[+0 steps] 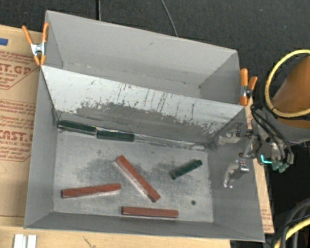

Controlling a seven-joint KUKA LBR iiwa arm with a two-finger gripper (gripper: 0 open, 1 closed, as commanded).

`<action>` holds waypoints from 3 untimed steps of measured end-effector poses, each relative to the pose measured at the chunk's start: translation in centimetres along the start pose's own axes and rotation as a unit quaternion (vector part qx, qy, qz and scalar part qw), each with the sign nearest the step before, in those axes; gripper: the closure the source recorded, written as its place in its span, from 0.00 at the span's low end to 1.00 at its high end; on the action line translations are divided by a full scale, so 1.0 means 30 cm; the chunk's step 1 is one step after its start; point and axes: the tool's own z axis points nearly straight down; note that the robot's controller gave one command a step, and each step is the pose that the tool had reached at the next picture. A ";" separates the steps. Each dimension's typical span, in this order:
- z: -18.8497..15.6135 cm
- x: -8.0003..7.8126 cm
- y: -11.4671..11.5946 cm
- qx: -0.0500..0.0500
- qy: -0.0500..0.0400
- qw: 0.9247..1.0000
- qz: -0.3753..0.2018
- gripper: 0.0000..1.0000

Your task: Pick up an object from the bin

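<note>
My gripper (233, 173) hangs over the bin's right sloping wall, above and to the right of the floor. The nearest loose thing is a short dark green bar (186, 169), lying tilted on the floor to the gripper's left and apart from it. Further left, a red-brown bar (137, 178) lies diagonally in the middle of the floor. Another red-brown bar (149, 212) lies flat along the front edge. Nothing shows between the gripper and any of them.
A third red-brown bar (91, 190) lies at the front left. Two dark green bars (77, 128) (115, 136) lie end to end along the foot of the back wall. A small dark speck (193, 201) sits right of centre. The arm's orange cover and cables stand outside the bin's right rim.
</note>
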 end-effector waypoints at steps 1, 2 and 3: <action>0.134 -0.040 0.016 0.001 -0.003 0.999 -0.036 0.00; 0.360 -0.079 0.072 0.000 -0.002 0.991 -0.134 0.00; 0.549 -0.133 0.071 0.000 -0.004 0.994 -0.107 1.00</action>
